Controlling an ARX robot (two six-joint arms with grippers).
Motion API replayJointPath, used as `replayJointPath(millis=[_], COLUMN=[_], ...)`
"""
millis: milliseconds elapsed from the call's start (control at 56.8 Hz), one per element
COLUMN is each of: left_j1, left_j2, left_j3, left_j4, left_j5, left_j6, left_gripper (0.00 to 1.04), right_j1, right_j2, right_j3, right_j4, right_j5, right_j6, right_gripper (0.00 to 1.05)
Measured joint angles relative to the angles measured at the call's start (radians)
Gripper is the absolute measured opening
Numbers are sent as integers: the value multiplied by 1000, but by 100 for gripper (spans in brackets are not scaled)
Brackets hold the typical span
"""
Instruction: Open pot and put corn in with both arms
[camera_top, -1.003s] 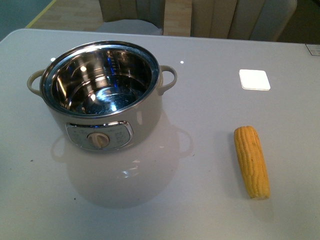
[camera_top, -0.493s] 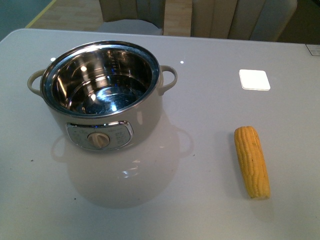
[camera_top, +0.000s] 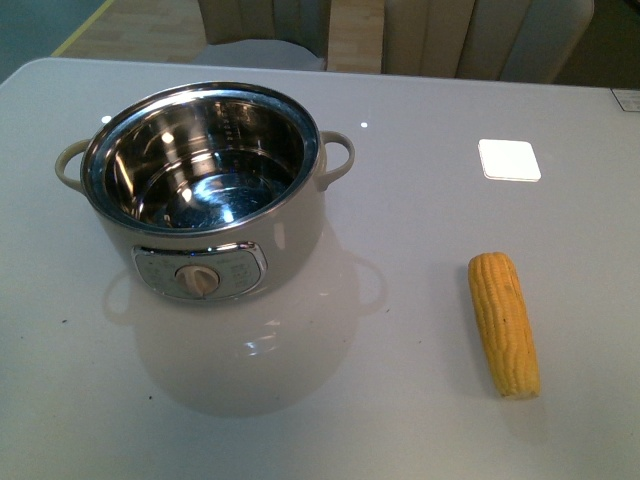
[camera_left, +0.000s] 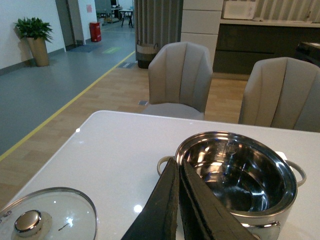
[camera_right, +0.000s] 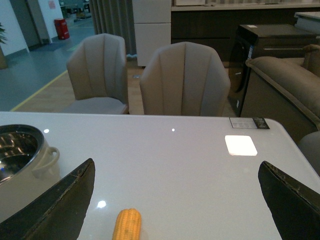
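Note:
The cream-white pot (camera_top: 205, 185) stands open on the left of the white table, its steel inside empty and its dial facing me. It also shows in the left wrist view (camera_left: 237, 175) and at the edge of the right wrist view (camera_right: 22, 160). The corn (camera_top: 504, 322) lies lengthwise on the table at the right, and in the right wrist view (camera_right: 127, 226). My left gripper (camera_left: 177, 167) is shut and empty, above the table beside the pot. My right gripper (camera_right: 175, 172) is open wide and empty, above the table near the corn. Neither arm shows in the front view.
A glass lid (camera_left: 45, 217) with a steel knob lies flat on the table beside the pot in the left wrist view. A white square patch (camera_top: 508, 158) lies on the table at the back right. Chairs (camera_left: 180, 80) stand beyond the table's far edge.

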Motion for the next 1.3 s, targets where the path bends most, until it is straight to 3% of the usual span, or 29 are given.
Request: replayJointPath(millis=[158,282,686,915,1003,1074,1302], left_j1=[0,0,0,0,0,0,0], left_j2=[-6,-6,-6,-6,-6,-7,-7], left_j3=[0,0,0,0,0,0,0], left_j4=[-5,-5,-5,-5,-5,-5,-5], left_j5=[0,0,0,0,1,0,0], left_j6=[0,0,1,0,0,0,0], left_gripper=[7,32,100,98,98,98,98], right_j1=[0,0,0,-1,-5,6,74], right_j2=[0,0,0,6,197,335,661], right_j3=[0,0,0,2,120,159,186], right_j4=[0,0,0,-8,-304,-392,-165], right_j5=[0,0,0,-5,-57,-60,-39], right_j6=[0,0,0,6,95,138,201], right_gripper=[96,96,96,96,96,96,96])
